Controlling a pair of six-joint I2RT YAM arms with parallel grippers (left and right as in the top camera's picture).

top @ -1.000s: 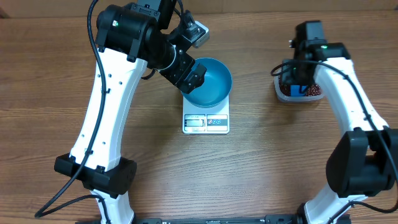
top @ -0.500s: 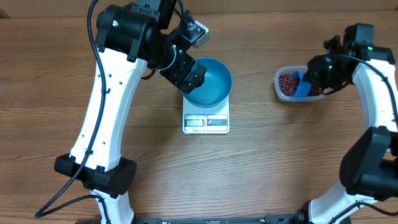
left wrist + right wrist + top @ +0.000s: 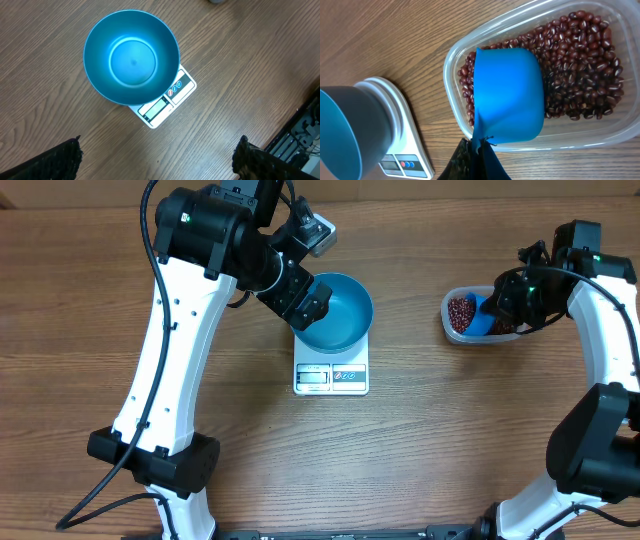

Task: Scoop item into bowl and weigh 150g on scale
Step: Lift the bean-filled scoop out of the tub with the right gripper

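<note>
Scene: Two white-and-black robot arms work at a wood-grain table (image 3: 420,460), seen from overhead and from each wrist.
Bowl: A deep, bright blue bowl (image 3: 131,57) stands upright on the scale, its inside showing plain smooth blue.
Scale: The small white digital kitchen scale (image 3: 167,100) lies flat near the middle of the table. The bowl covers most of its platform, and only the display strip and coloured buttons poke out at one edge.
Left claw: The left claw (image 3: 157,147) hangs above the bowl and scale with its jaws spread wide, the dark fingers (image 3: 55,160) well clear of the bowl's rim. From overhead, the arm hides part of the bowl's left side.
Right claw: The right claw (image 3: 479,155) is clamped together on the handle end of a small blue scoop (image 3: 509,92), at the right side of the table.
Scoop: The scoop's cup sits inside the tub, down against the beans at the end nearer the scale. Whether it carries any beans cannot be told from these views.
Beans: The tiny dark red-brown beans (image 3: 580,60) lie as a loose heap in the tub, filling its floor around and beyond the scoop.
Tub: The clear rounded-rectangle plastic tub (image 3: 451,62) rests on the table to the right of the scale, apart from it.
</note>
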